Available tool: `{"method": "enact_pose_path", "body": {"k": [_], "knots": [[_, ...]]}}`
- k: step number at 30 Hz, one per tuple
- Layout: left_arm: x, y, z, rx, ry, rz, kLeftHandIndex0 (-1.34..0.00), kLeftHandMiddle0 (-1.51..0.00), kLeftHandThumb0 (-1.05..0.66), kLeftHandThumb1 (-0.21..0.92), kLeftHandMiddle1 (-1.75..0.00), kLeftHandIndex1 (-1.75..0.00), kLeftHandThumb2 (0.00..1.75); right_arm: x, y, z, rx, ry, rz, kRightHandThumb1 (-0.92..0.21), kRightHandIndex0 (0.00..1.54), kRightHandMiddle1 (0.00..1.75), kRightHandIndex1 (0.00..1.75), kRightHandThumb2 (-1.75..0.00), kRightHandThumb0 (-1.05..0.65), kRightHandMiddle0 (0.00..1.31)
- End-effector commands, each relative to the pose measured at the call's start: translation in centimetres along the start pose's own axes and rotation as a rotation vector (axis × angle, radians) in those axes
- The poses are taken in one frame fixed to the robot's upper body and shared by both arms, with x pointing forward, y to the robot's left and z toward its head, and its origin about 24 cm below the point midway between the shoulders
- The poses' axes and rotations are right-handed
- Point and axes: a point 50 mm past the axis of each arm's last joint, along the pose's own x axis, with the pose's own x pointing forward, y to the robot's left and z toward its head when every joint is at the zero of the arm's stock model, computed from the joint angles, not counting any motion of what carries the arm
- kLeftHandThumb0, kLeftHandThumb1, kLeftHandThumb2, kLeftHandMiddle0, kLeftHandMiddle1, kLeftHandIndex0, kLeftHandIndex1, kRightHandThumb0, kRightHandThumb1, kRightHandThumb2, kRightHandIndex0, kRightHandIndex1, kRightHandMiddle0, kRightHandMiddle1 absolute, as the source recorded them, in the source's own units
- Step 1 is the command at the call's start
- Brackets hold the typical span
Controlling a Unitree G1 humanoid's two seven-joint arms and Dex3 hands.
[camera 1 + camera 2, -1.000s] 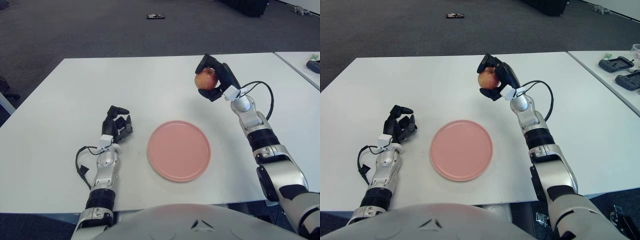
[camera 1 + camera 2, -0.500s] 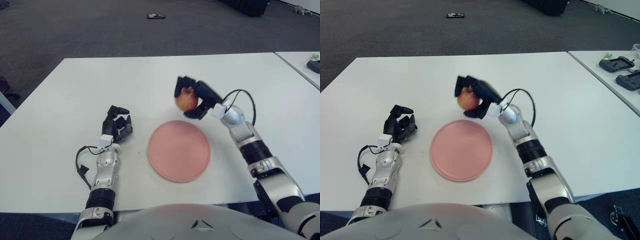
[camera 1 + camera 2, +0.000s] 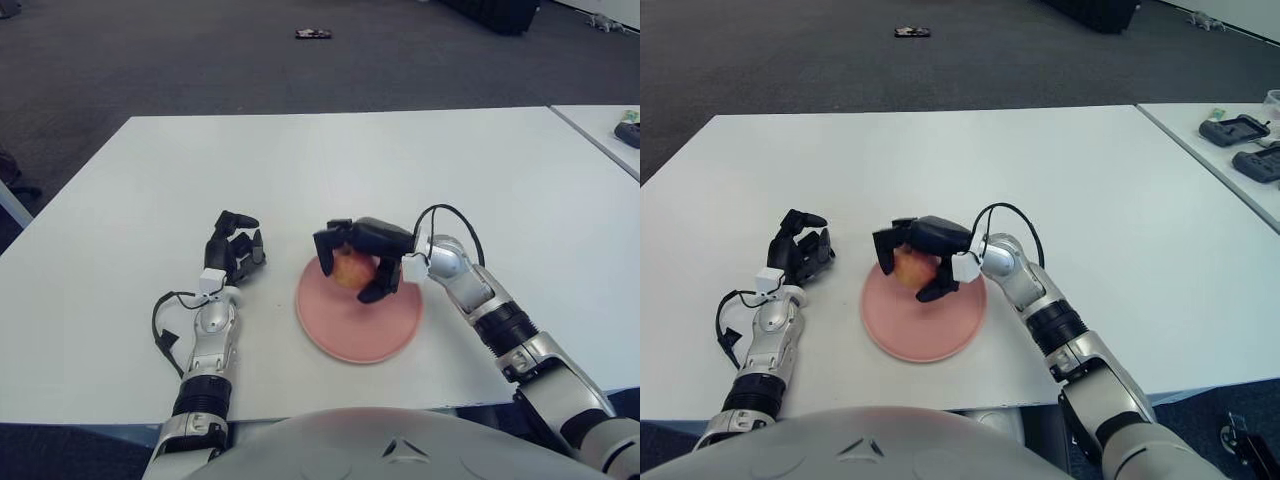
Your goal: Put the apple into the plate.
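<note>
Apple: gripped in my right hand fingers, over pink plate. Left hand: fingers curled, on surface.

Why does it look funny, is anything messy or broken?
Nothing stands out. The right hand holds the apple over the pink plate, which lies flat and whole. The left hand rests curled on the table. Nothing is spilled.
</note>
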Motion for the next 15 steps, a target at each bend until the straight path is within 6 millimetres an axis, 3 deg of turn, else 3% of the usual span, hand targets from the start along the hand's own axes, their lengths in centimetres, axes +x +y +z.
{"method": "enact_pose_path", "body": {"k": [1,15], "knots": [[-1.4,0.4,-2.1,0.008,0.114,0.024,-0.42,-0.94,-0.41,0.56,-1.75,-1.75,1.01,0.7,0.5,0.1,-0.062,-0.040,0.080,-0.05,0.84,1.75,1.66,-1.60,0.00,0.58],[-1.5,0.5,-2.2,0.003,0.113,0.018,-0.42,-0.96,-0.41,0.57,-1.75,-1.75,1.01,0.0,2.6,-1.2,-0.157,-0.061,0.182,-0.02,0.83,1.75,1.75,-1.66,0.00,0.60]]}}
